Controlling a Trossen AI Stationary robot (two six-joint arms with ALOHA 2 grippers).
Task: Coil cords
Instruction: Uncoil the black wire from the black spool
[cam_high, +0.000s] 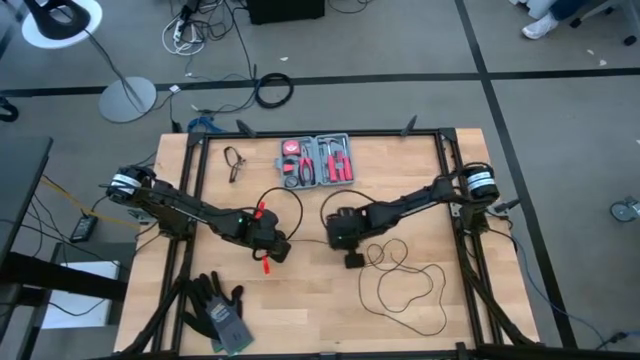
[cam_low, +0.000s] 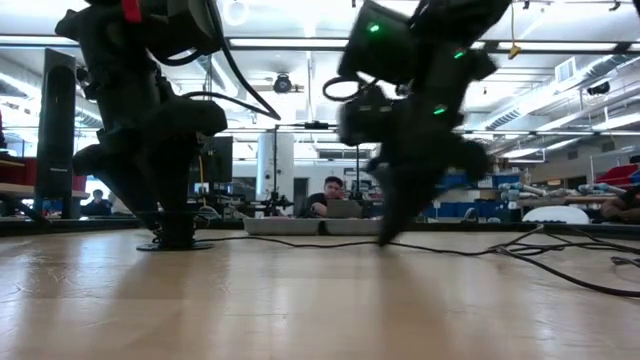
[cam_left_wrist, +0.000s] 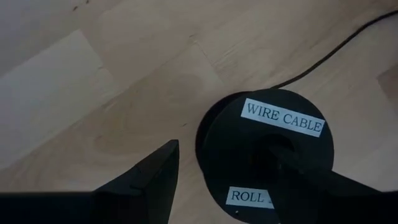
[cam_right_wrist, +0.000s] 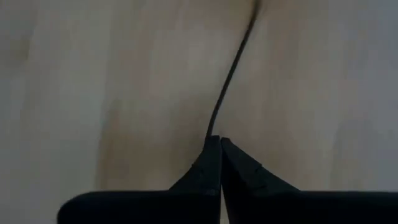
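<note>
Wood-plank table, lab room w/ desks behind. Wire lies looped at 5 o'clock; its spool at ctr. Right gripper jaws pinched on wire. Left gripper jaws wide, straddling spool's rim. Tool kit at 12.

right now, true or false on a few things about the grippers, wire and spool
1. The right gripper is shut on the wire. True.
2. The left gripper is shut. False: it is open, its fingers either side of the black spool's rim.
3. The spool's label reads WIRE CABLE. True.
4. The red tool kit is closed. False: it lies open.
5. Loose wire loops lie under the left arm. False: they lie by the right arm.
</note>
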